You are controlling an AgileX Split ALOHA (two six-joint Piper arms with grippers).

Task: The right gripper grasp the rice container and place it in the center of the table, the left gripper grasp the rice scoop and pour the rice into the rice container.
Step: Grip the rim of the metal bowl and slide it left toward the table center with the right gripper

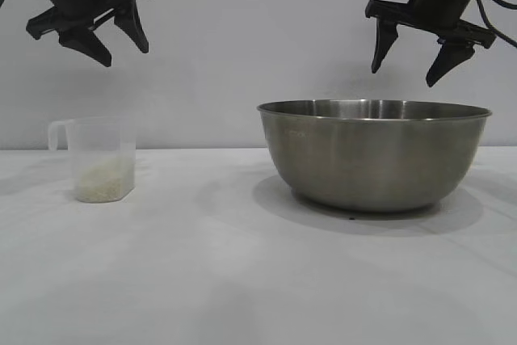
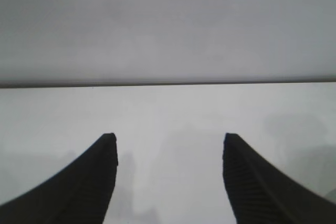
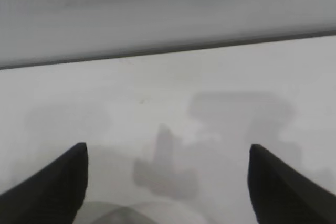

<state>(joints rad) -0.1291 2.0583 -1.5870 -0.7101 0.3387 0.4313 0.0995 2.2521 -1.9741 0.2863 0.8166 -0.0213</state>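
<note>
So starting at the left of the exterior view: the left gripper (image 1: 123,44) hangs up in the air, well above the table (image 1: 210,280), tilted, with its two pointed black fingers spread apart and nothing between them. Totally released, not touching anything. Its own wrist camera backs that up, you just see the two dark fingers (image 2: 89,182) with bare white table showing in the gap.

Right below it, a bit to the left side of the table, sits the rice scoop (image 1: 95,159). It's the little see-through plastic cup, standing upright, loop handle sticking out toward the left edge, with a low layer of rice (image 1: 103,179) in the bottom. Well apart from the gripper above it.

Moving right, there's a stretch of plain white tabletop, then the rice container (image 1: 373,155), the big steel bowl. It's resting flat on the table, right of center, upright, well apart from the scoop.

Above the bowl's right half hovers the right gripper (image 1: 412,54), fingers pointing down toward the bowl, spread wide, empty too. It's clear of the rim, not touching. From its wrist camera you get the two finger tips (image 3: 58,182) far apart, and a blurry curved bit at the edge that's probably the bowl rim (image 3: 142,211), can't say for sure.
</note>
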